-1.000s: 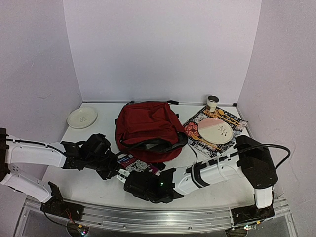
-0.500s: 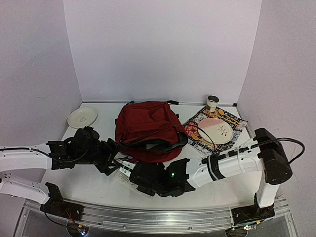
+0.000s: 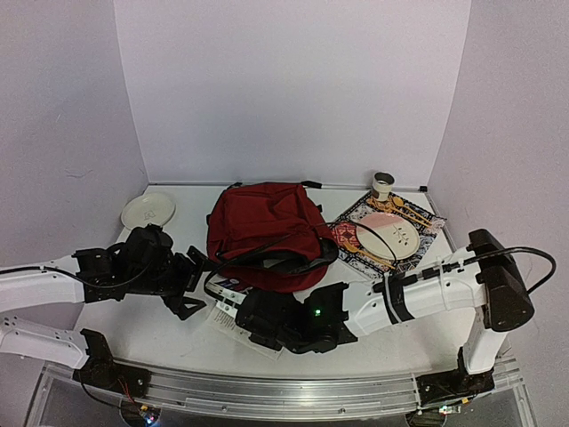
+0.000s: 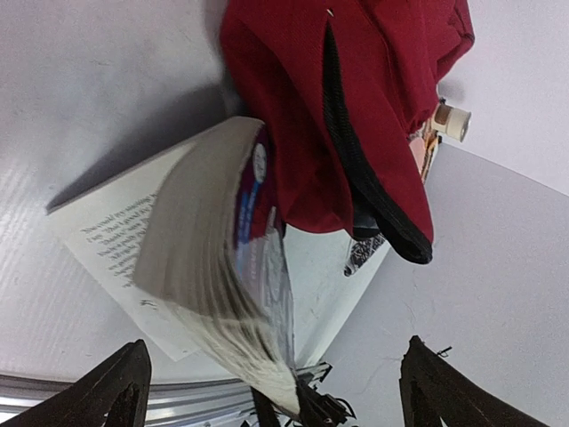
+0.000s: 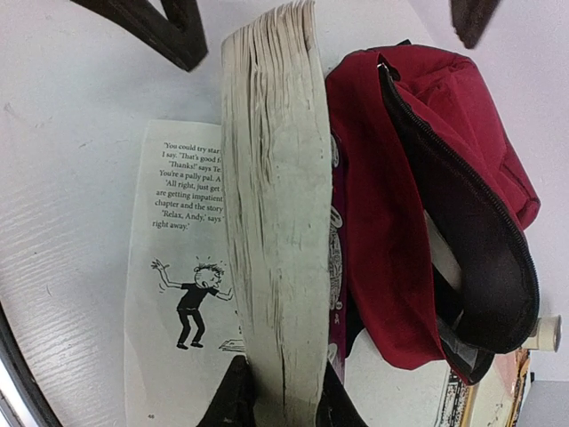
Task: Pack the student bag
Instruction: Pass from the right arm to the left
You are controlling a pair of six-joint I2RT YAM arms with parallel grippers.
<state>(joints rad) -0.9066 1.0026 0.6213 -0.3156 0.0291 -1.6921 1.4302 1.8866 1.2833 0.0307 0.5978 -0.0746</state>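
The student bag (image 3: 267, 229) is dark red and lies mid-table, its black zipper mouth facing the near edge; it also shows in the upper right of the left wrist view (image 4: 356, 89) and the right part of the right wrist view (image 5: 391, 222). A thick paperback book (image 3: 229, 307) stands on edge just in front of the bag's mouth, one page splayed flat on the table (image 5: 178, 267). My right gripper (image 5: 283, 393) is shut on the book's page block (image 5: 276, 222). My left gripper (image 3: 190, 283) stands wide open to the left of the book (image 4: 204, 267), touching nothing (image 4: 276, 347).
A white plate (image 3: 148, 212) sits at the back left. At the back right a patterned mat (image 3: 351, 233) carries a pink-and-white plate (image 3: 388, 235) and a small cup (image 3: 383, 185). Walls close in on three sides.
My left gripper opened, let go of the book and drew back to the left. My right gripper closed on the book and moved slightly right with it.
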